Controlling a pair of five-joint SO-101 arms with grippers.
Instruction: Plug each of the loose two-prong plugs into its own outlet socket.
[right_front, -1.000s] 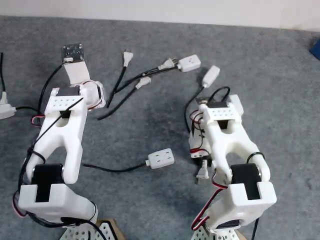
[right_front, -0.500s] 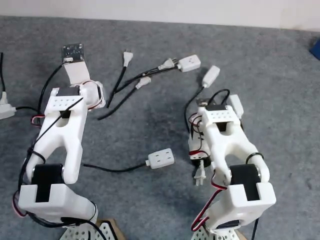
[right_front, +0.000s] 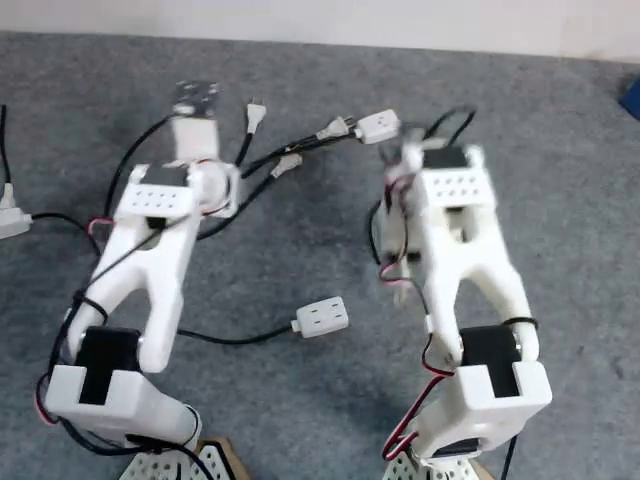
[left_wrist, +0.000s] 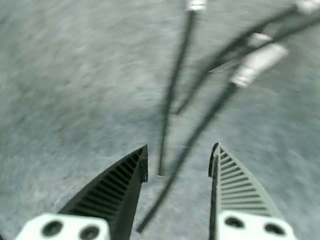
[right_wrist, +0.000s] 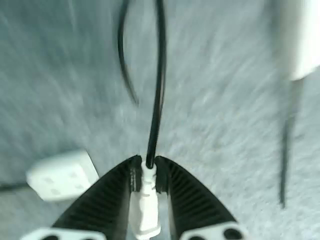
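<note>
Plug (right_wrist: 145, 205) clenched in right gripper (right_wrist: 147, 160), cord running ahead, outlet block (right_wrist: 62, 176) just beside. Left gripper (left_wrist: 180, 147) released, hovering over black cords (left_wrist: 173, 100) near loose plugs (left_wrist: 257, 60). Best, I'd say: square prongs to slots first, push straight, keep cord slack.

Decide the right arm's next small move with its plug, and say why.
Probably ease the right gripper, shut on the white plug, toward the outlet socket: the plug is gripped, but the socket lies off to one side, apart from it.
</note>
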